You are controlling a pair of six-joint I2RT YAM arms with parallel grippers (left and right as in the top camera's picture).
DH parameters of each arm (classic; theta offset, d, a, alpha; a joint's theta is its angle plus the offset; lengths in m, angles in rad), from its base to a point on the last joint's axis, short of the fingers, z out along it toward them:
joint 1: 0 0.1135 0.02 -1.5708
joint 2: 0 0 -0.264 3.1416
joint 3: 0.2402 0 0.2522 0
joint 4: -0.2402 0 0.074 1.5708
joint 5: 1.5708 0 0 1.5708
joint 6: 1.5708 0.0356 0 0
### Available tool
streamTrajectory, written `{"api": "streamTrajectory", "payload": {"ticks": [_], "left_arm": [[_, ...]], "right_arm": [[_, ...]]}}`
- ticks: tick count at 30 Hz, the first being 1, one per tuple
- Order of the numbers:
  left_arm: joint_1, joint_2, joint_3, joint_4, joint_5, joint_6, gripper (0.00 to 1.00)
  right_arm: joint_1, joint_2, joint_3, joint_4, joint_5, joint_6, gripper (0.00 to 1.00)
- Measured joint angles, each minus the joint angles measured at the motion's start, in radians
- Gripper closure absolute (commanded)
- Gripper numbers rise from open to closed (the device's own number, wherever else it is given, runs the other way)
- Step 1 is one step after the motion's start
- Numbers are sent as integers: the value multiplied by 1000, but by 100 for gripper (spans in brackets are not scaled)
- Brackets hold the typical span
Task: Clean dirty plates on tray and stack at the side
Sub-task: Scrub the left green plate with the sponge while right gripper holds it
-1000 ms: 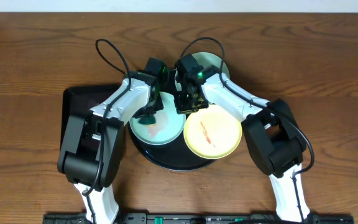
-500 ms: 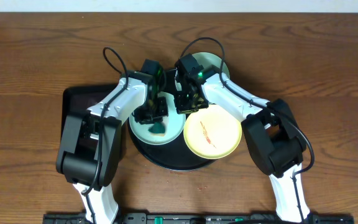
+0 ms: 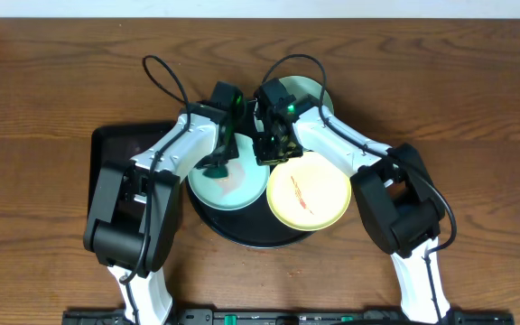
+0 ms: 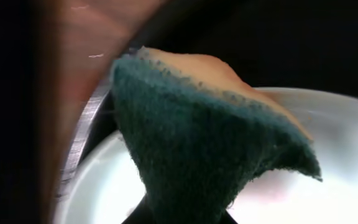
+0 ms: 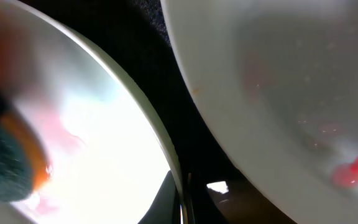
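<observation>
The round black tray (image 3: 242,233) holds a mint-blue plate (image 3: 242,188) on its left and a yellow plate (image 3: 310,196) with a red smear on its right. A second mint-blue plate (image 3: 310,90) lies at the back, mostly under the right arm. My left gripper (image 3: 217,165) is shut on a green sponge (image 4: 197,143) with an orange back, pressed on the left plate (image 4: 328,186). My right gripper (image 3: 273,149) pinches that plate's right rim (image 5: 166,149). Faint red marks show on the plate in the right wrist view.
A smaller rectangular black tray (image 3: 116,149) lies left of the round one, partly under the left arm. Bare wooden table (image 3: 477,108) surrounds the trays. Both arms meet over the back of the round tray.
The left gripper slid the sponge toward the plate's middle, then back to the plate's back left. The right gripper and all plates stayed put.
</observation>
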Motion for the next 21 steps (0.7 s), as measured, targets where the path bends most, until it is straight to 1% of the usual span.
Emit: {"api": "streamTrajectory", "payload": {"ticks": [2,5,7,11,14,16,19,21], "left_arm": [[0,0,0,-38,-26,-23,93],[3,0,0,-105,-10,-32,93],[7,0,0,-133,47,-10,92],[18,-1,0,-149,225,89,92],[19,-1,0,-125,348,148,93],[19,-1,0,-90,391,168,93],[18,0,0,-8,407,185,93],[14,0,0,50,378,187,93]], "right_arm": [[0,0,0,0,0,0,99],[0,0,0,0,0,0,99],[0,0,0,0,0,0,99],[0,0,0,0,0,0,99],[0,0,0,0,0,0,99],[0,0,0,0,0,0,99],[0,0,0,0,0,0,99],[0,0,0,0,0,0,99]]}}
